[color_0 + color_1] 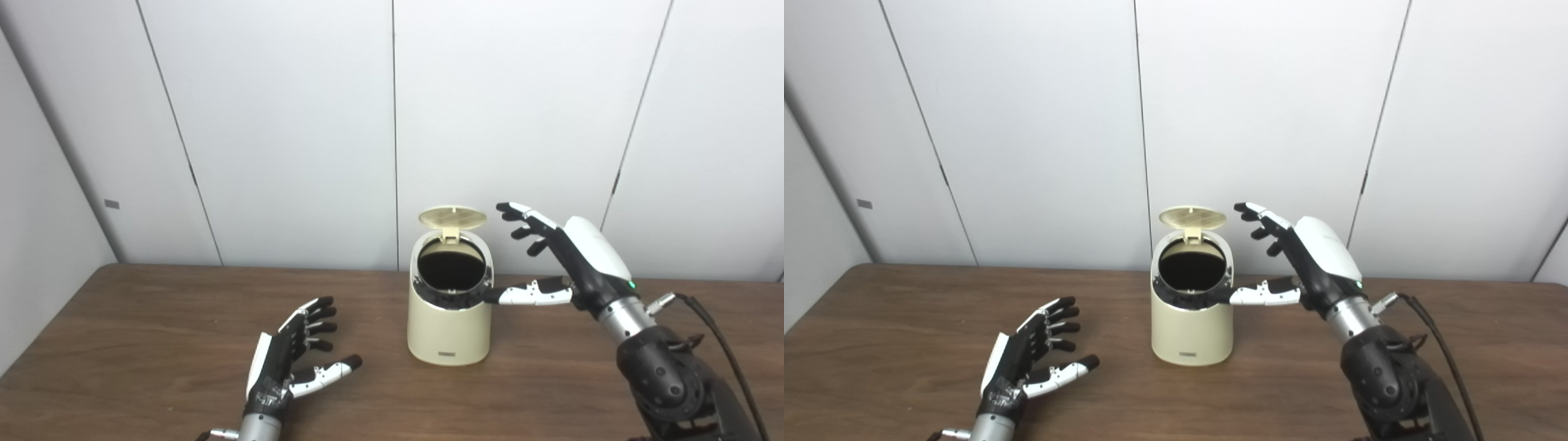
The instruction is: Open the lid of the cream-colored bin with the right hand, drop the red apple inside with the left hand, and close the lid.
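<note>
The cream-colored bin [449, 331] stands on the brown table [153, 331] near its middle, its round lid [452, 217] tipped up and back so the dark inside shows. No red apple shows anywhere; the bin's dark inside hides its contents. My right hand [560, 257] is open just right of the bin; its thumb reaches to the bin's rim and its fingers are raised beside the lid. Open as well, my left hand [294, 355] hovers low over the table to the bin's front left, palm toward the bin and holding nothing.
White wall panels [275, 122] rise right behind the table's far edge. A black cable [716, 343] runs along the right forearm. Bare tabletop lies on both sides of the bin.
</note>
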Controlling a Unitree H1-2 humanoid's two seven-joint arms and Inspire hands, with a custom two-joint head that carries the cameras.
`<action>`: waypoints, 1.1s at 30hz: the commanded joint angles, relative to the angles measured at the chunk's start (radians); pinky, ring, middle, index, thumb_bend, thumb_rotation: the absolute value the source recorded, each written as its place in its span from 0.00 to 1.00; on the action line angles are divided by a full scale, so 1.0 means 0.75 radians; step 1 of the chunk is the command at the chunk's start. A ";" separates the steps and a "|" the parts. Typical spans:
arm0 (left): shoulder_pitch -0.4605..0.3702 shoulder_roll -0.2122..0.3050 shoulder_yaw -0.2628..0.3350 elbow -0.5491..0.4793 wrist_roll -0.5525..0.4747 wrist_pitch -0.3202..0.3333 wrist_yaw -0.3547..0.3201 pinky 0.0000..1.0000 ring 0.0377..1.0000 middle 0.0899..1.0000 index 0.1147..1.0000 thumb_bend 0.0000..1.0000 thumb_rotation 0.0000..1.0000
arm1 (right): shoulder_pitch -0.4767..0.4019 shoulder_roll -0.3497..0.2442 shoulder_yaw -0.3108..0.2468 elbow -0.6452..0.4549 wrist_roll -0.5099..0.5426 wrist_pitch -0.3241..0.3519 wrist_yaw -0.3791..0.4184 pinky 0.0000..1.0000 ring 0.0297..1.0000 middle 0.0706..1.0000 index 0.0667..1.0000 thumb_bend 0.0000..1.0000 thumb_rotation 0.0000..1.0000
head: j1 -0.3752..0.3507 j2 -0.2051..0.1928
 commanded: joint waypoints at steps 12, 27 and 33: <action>-0.044 -0.019 -0.011 0.108 0.036 -0.037 0.016 0.61 0.70 0.74 0.77 0.76 0.04 | -0.293 -0.087 0.090 0.012 -0.129 0.008 0.166 0.73 0.88 0.89 0.90 0.89 0.52 | 0.000 -0.011; -0.056 -0.018 -0.017 0.137 0.057 -0.012 0.009 0.62 0.70 0.73 0.75 0.78 0.04 | -0.426 -0.090 0.179 0.093 -0.129 -0.079 0.276 0.68 0.85 0.80 0.79 0.89 0.49 | 0.019 -0.016; -0.051 -0.016 -0.021 0.121 0.052 0.002 0.000 0.62 0.70 0.73 0.74 0.77 0.04 | -0.417 -0.086 0.168 0.080 -0.090 -0.101 0.312 0.67 0.83 0.77 0.76 0.90 0.44 | 0.027 -0.004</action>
